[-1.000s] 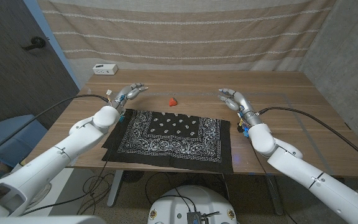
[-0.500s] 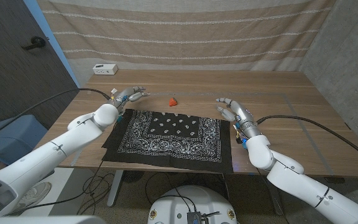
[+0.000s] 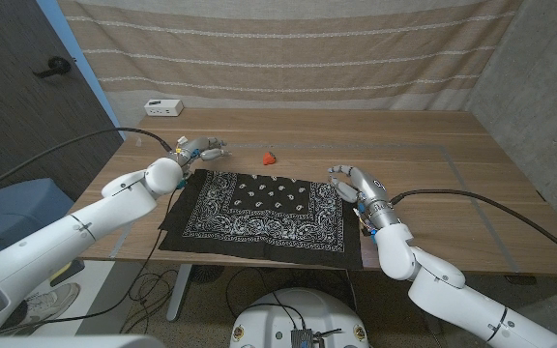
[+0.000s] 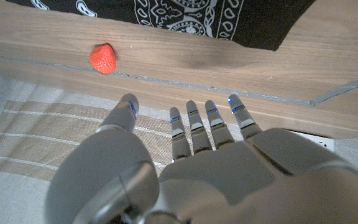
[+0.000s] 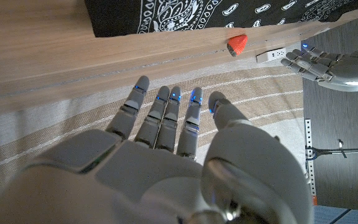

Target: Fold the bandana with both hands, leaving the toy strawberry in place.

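The bandana [image 3: 264, 210] lay spread flat on the near part of the table [image 3: 433, 145], black with a white paisley print, its near edge at the table's front edge. The strawberry [image 3: 269, 156] sat on bare wood just beyond the bandana's far edge, a little left of its middle and apart from the cloth (red, small, tip pointing off to one side in the left wrist view [image 4: 102, 58]).

The left hand [image 3: 202, 149] hovered just past the bandana's far left corner, released, fingers [image 4: 193, 121] stretched out and slightly apart with nothing in them. It was left of the strawberry and not touching it.

The right hand [image 3: 356, 184] was at the bandana's far right corner, over or just beside the cloth edge; whether it touched the cloth could not be told. It too was released, its fingers [image 5: 166, 112] extended and gently curved, holding nothing.

A white power strip [image 3: 163, 107] lay at the table's far left corner, in front of a striped curtain [image 3: 288, 48].
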